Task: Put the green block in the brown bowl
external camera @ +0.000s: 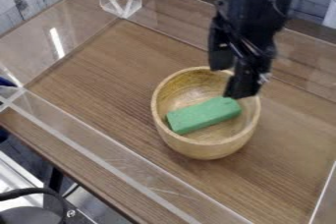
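Camera view, looking down across a wooden table (92,81) fenced by low clear plastic walls (79,184): the black gripper (245,83) hangs from its arm, pointing down over the far right part of the brown bowl (206,142). Its jaws stand spread wide and nothing sits between them; the dark fingers (247,79) reach to about the level of the bowl's rim on that side, and whether a fingertip brushes the rim cannot be told from this angle. The green block (203,116) lies inside the bowl, flat on its floor, its long side running from the lower left toward the upper right, where its end lies just below the fingertips. From this angle the near fingertip seems to meet the block's upper right end, but the gripper grips nothing. The bowl stands on the table a little right of the middle, well apart from the near plastic wall. At the far left corner, a small clear plastic piece (121,0) shaped like a folded wedge sits on the table, far from the bowl and the arm.
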You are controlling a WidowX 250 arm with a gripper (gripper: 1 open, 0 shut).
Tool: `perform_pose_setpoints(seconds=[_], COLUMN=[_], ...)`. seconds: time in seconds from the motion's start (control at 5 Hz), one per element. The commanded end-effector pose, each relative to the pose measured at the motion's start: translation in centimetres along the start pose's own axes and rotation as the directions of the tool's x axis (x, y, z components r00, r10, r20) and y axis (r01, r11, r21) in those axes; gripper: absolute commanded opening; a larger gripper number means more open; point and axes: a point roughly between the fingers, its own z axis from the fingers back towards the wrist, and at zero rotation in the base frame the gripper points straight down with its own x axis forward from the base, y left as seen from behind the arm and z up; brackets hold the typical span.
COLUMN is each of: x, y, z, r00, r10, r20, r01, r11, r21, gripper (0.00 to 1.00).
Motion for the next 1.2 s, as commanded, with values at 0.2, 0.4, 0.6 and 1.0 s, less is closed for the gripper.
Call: perform_pose_setpoints(seconds=[0.2, 0.4, 0.6, 1.0], x=[0.1, -0.6, -0.9, -1.1], y=[-0.7, -0.5, -0.4, 0.0], z=[0.0, -0.9, -1.7, -1.4], r00=[0.996, 0.99, 0.984, 0.974], r10=[0.081, 0.135, 0.175, 0.222], r20=[0.03, 0.024, 0.017, 0.045], r01=[-0.082, -0.135, -0.174, -0.222], r11=[0.997, 0.991, 0.983, 0.975], r21=[0.014, -0.022, -0.053, -0.002], gripper=[1.0, 1.0, 1.0, 1.0])
